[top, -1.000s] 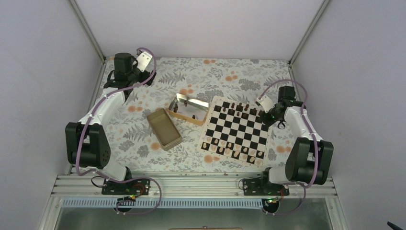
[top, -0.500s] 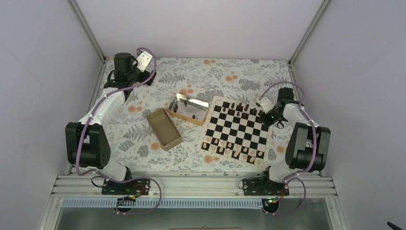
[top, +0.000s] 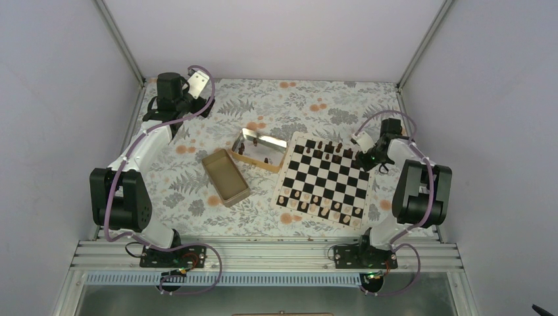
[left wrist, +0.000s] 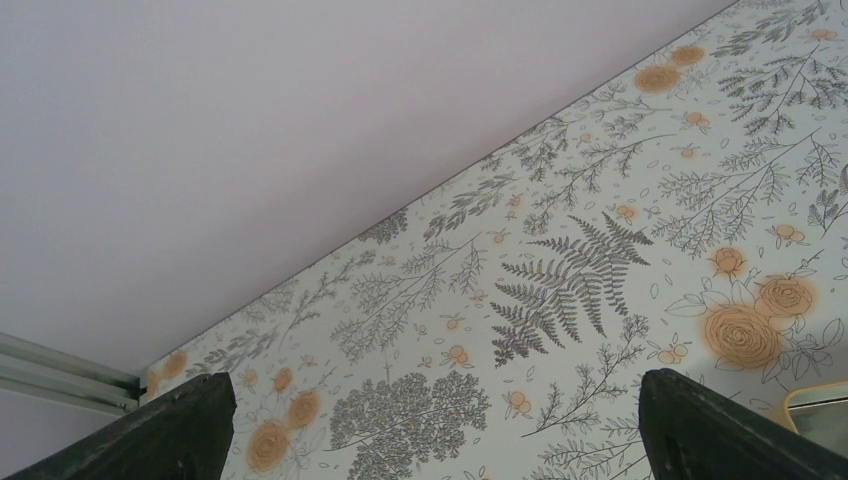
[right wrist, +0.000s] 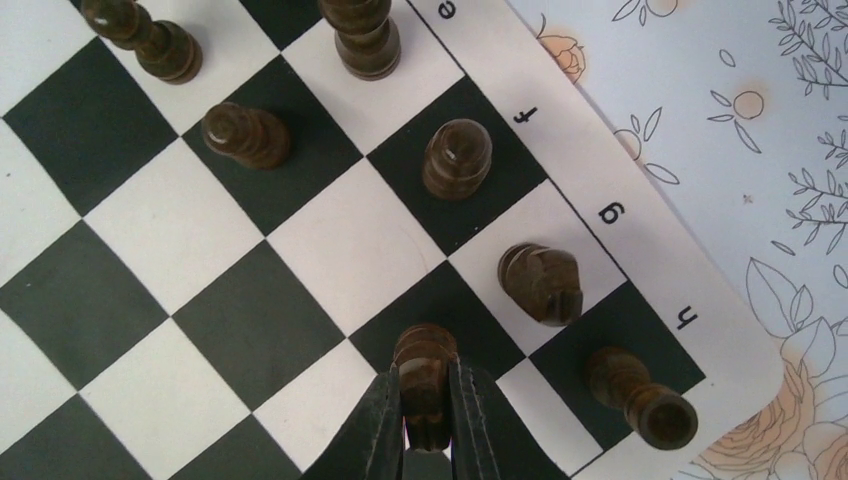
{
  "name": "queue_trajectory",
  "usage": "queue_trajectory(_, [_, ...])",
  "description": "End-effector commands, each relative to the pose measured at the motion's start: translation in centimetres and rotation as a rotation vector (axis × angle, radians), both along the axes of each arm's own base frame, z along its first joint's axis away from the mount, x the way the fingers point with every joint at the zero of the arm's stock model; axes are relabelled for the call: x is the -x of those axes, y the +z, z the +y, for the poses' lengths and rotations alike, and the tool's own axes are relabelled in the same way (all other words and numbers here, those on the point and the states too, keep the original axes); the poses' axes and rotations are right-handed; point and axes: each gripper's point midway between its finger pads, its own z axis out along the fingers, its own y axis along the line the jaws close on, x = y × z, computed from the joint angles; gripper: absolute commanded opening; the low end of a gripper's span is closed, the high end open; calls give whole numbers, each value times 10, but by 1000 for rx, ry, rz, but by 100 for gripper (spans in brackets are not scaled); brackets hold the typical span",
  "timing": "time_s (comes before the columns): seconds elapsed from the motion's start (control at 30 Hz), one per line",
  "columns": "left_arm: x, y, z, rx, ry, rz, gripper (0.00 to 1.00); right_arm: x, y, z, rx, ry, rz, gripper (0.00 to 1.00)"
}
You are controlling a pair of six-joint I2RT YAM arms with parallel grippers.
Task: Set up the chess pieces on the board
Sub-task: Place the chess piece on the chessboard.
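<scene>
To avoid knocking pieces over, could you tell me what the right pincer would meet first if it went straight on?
The right pincer, shut on a dark pawn, points down at the board; the pawn's black square comes first, though depth is unclear.

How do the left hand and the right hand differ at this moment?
The left hand is open and empty; the right hand is shut on a dark chess piece. The left hand hangs over floral tablecloth near the far wall; the right hand is over the board, by its g and h labels. Both have dark fingers.
</scene>
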Motion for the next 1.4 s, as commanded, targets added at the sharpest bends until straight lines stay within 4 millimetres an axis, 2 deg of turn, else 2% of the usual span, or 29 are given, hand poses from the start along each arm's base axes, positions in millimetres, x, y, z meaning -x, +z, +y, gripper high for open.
queue_trajectory(0.0, [0,13,0,-1,1,-38,100,-13,3,-3,-13,-4,-23,12])
queue_trajectory(0.3, [-1,10,1,-3,2,-33,100,-12,4,-3,-10,2,-15,12])
queue_trajectory(0.47, [-1,10,1,-5,3,-33,100,-13,13,3,-35,10,-10,12])
queue_trajectory(0.53, [-1,10,1,-5,3,-33,100,-13,23,9,-46,23,-16,13])
queue_trajectory(0.73, [-1,11,1,-5,3,-35,100,-17,61,42,-70,100,-52,14])
queue_trajectory(0.9, [0,13,1,-3,2,-38,100,-37,95,76,-100,176,-106,14])
queue_trajectory(1.03, [1,14,1,-2,1,-41,100,-57,110,106,-103,247,-129,14])
queue_trajectory(1.2, [2,16,0,1,-1,-42,100,-78,103,142,-90,322,-101,14])
queue_trajectory(1.37, [2,15,2,-3,5,-43,100,-94,88,163,-71,363,-77,14])
